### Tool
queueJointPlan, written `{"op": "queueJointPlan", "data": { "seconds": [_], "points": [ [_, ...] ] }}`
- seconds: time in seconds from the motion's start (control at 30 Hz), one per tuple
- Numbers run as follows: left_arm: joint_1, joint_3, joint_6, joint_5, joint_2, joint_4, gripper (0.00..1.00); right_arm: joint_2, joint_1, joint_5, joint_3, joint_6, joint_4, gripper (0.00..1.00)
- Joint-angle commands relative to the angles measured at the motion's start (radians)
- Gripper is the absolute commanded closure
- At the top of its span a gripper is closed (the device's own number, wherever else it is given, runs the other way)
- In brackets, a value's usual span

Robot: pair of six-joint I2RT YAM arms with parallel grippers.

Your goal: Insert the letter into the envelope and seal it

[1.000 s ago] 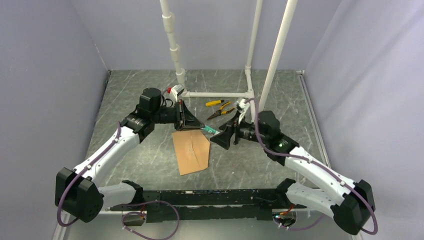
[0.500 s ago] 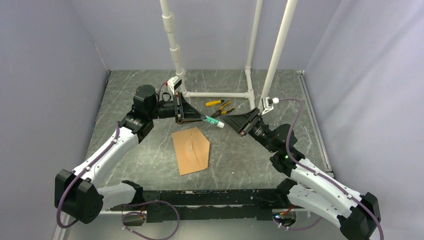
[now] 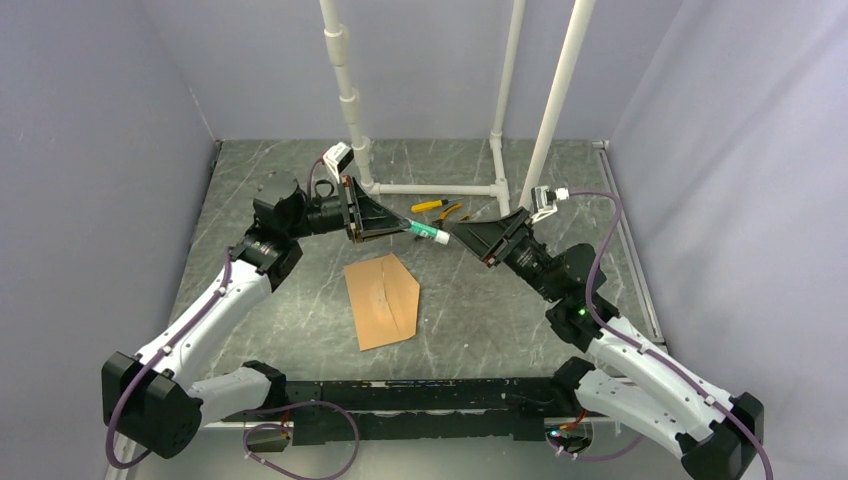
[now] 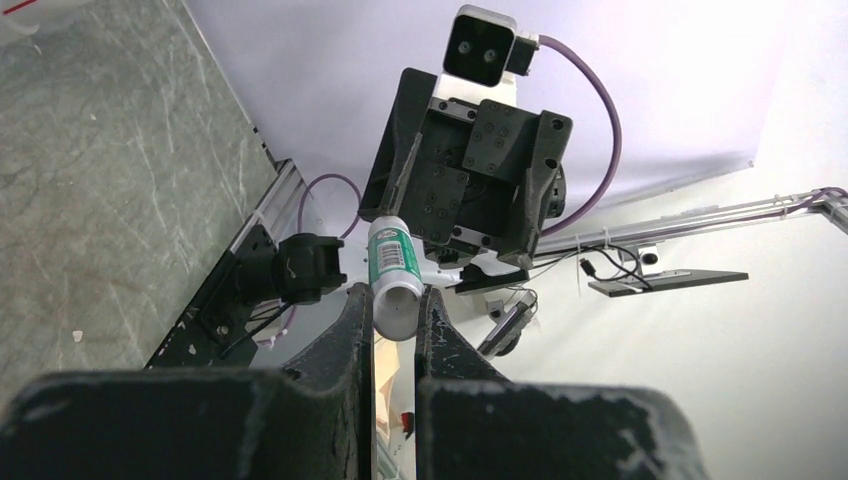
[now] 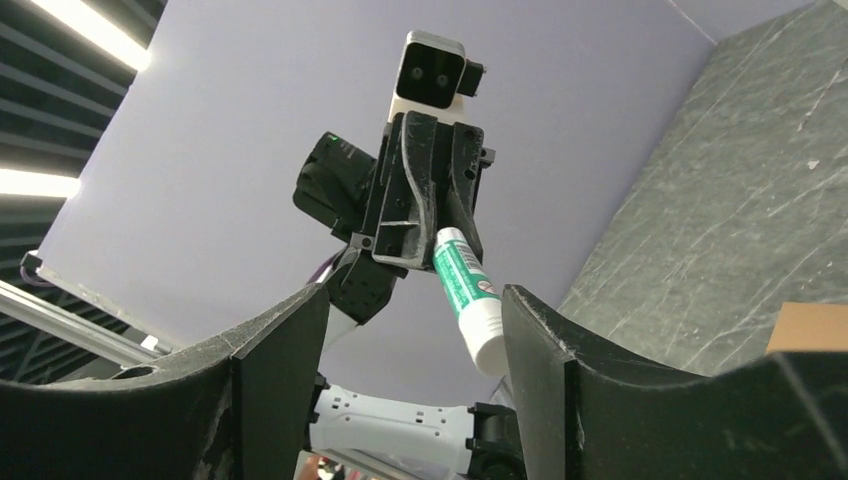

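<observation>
The kraft-brown envelope (image 3: 382, 300) lies flat on the table with its pointed flap end toward the back; one corner shows in the right wrist view (image 5: 812, 326). The letter is out of view. My left gripper (image 3: 398, 229) (image 4: 392, 300) is shut on a green and white glue stick (image 3: 428, 234) (image 4: 392, 268) and holds it in the air behind the envelope. My right gripper (image 3: 466, 238) (image 5: 415, 312) is open and faces the left one. The stick's white cap end (image 5: 484, 340) sits just short of its fingertips, close to the right finger (image 5: 545, 340).
Yellow-handled pliers (image 3: 440, 214) lie at the back by the white pipe frame (image 3: 430, 188). Pipe uprights stand behind both grippers. Grey walls enclose the table on the left, back and right.
My left gripper has lifted the glue stick. My right arm has swung up and back from beside the envelope, and its open jaws now face the stick's cap.
</observation>
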Motion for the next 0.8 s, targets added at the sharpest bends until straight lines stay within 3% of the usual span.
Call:
{"op": "queueJointPlan", "data": {
  "seconds": [0.0, 0.6, 0.77],
  "points": [
    [0.006, 0.027, -0.047, -0.023, -0.023, 0.107, 0.98, 0.007, 0.004, -0.022, 0.044, -0.021, 0.025, 0.35],
    [0.006, 0.003, -0.081, -0.028, -0.032, 0.171, 0.98, 0.057, 0.004, -0.065, 0.056, 0.039, 0.103, 0.53],
    [0.006, 0.03, -0.025, -0.02, -0.047, 0.088, 0.98, 0.094, 0.004, -0.078, 0.072, 0.065, 0.128, 0.62]
  ]
}}
